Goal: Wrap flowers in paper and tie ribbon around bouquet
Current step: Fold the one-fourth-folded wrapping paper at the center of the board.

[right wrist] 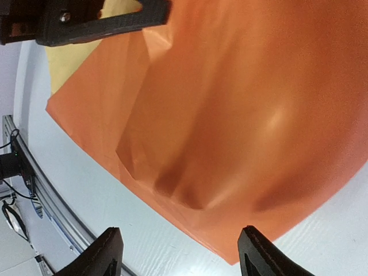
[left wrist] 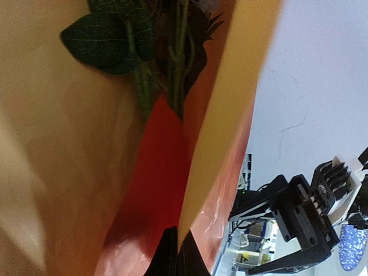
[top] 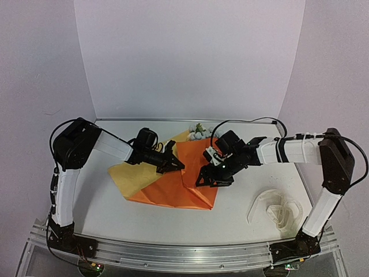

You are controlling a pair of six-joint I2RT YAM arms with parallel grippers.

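The orange paper (top: 173,186) lies mid-table, folded over the flowers, with its yellow reverse (top: 130,173) showing at the left. Only the blooms of the flowers (top: 199,131) stick out at the far end. In the left wrist view the green stems and leaves (left wrist: 172,69) lie inside the fold. My left gripper (left wrist: 178,250) is shut on an edge of the paper (left wrist: 218,132). Just above the paper's right part (right wrist: 230,115), my right gripper (right wrist: 181,246) stands open and holds nothing. The ribbon (top: 275,209) lies in a loose heap at the near right.
White walls close the table at the back and both sides. The aluminium rail (top: 173,251) with both arm bases runs along the near edge. The two grippers face each other closely over the paper.
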